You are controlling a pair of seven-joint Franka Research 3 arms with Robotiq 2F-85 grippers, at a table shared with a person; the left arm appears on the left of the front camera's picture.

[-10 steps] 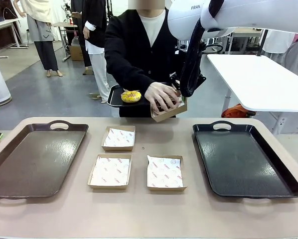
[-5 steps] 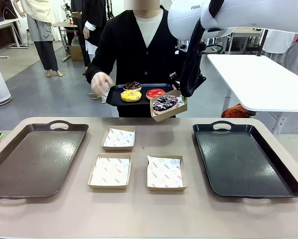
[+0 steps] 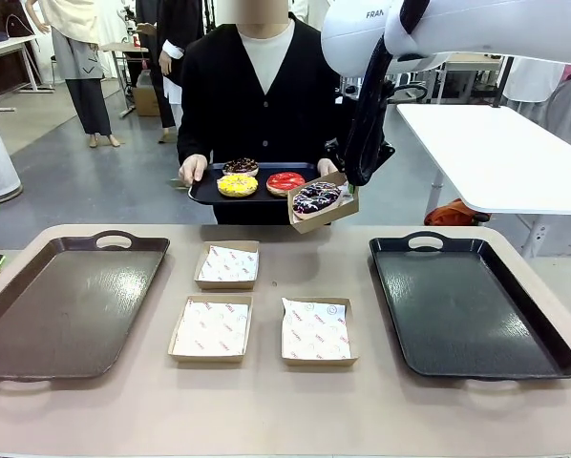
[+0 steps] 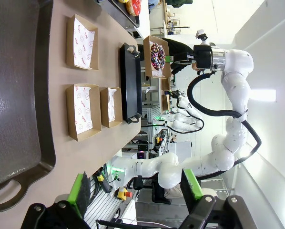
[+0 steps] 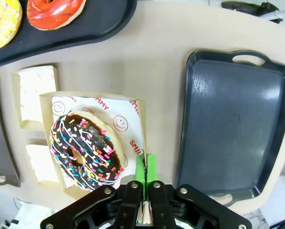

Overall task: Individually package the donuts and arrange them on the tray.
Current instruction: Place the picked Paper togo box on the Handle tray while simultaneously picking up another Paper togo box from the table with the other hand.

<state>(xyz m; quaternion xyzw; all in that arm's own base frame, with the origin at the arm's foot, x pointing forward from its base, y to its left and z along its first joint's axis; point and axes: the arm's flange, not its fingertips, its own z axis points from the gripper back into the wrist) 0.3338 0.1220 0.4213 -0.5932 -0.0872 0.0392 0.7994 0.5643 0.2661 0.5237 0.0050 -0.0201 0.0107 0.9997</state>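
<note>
Roughly a quarter done: holding a box [image 3: 326, 220] with the dark sprinkled donut [image 3: 316, 197] aloft near the surface's [image 3: 266, 401] far edge, right end effector [image 5: 146, 167] pinched shut on its rim, left end effector [image 4: 135, 186] spread wide with nothing in it. Yet to box chocolate donut [image 3: 240, 166], yellow donut [image 3: 237, 185] and red donut [image 3: 285, 181] on the person's tray [image 3: 207, 195], with three empty boxes [image 3: 210, 328] waiting and left tray [image 3: 66, 305] and right tray [image 3: 472, 315] bare. Looks glossy, intact, white-drizzled, multicolour sprinkles.

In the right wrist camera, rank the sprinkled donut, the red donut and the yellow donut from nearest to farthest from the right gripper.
1. The sprinkled donut: lower left, in the box whose edge the right gripper pinches.
2. The red donut: at the top, on the black tray the person holds.
3. The yellow donut: same tray, top left corner, beyond the red one.
</note>
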